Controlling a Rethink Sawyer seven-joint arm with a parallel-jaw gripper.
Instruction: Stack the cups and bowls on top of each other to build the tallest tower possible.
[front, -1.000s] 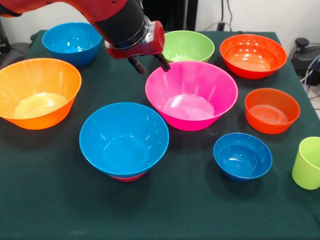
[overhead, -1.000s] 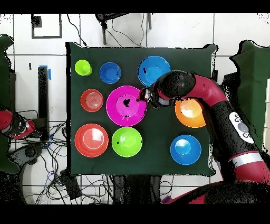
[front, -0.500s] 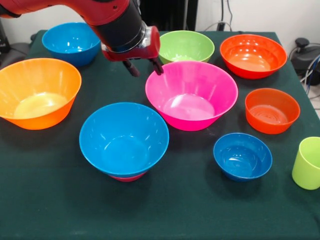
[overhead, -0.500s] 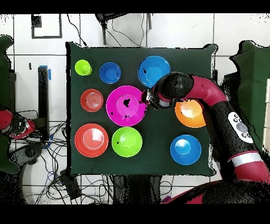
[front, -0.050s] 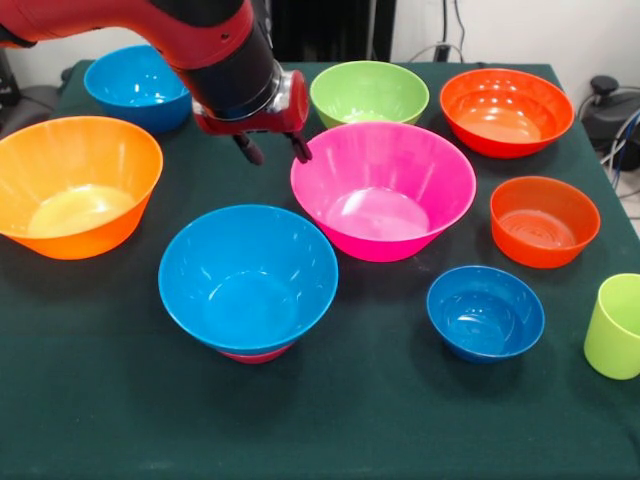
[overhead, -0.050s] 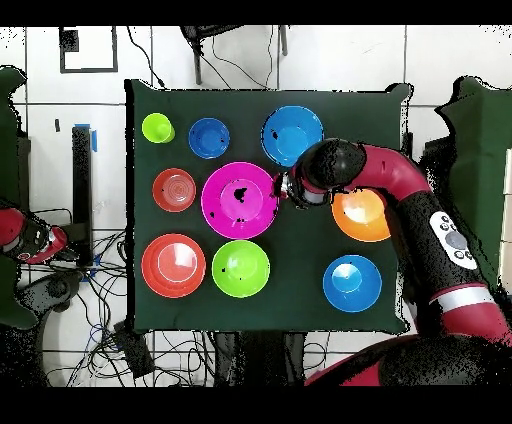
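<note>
The counter was covered in a dark green cloth, wrinkled slightly along the near edge. Behind it in the front view stood a pale wall with black cables and dark equipment at the far right; the overhead view showed a white tiled floor with tangled cables below the counter's left corner.

The red and black arm reached in from the far left. Its hand hovered just beside the far-left rim of the large glossy pink plastic bowl, its two dark fingers spread apart and holding nothing.

The medium blue plastic bowl sat near centre, nested on a small crimson piece that showed only under its base. The large orange plastic bowl stood at the left, a second blue bowl at the far left. The green plastic bowl lay far centre, just behind the pink one. A large red-orange bowl sat far right, a smaller red-orange bowl nearer, and a small blue bowl nearer still. The lime-green plastic tumbler stood upright at the near right edge, apart from the bowls.
</note>
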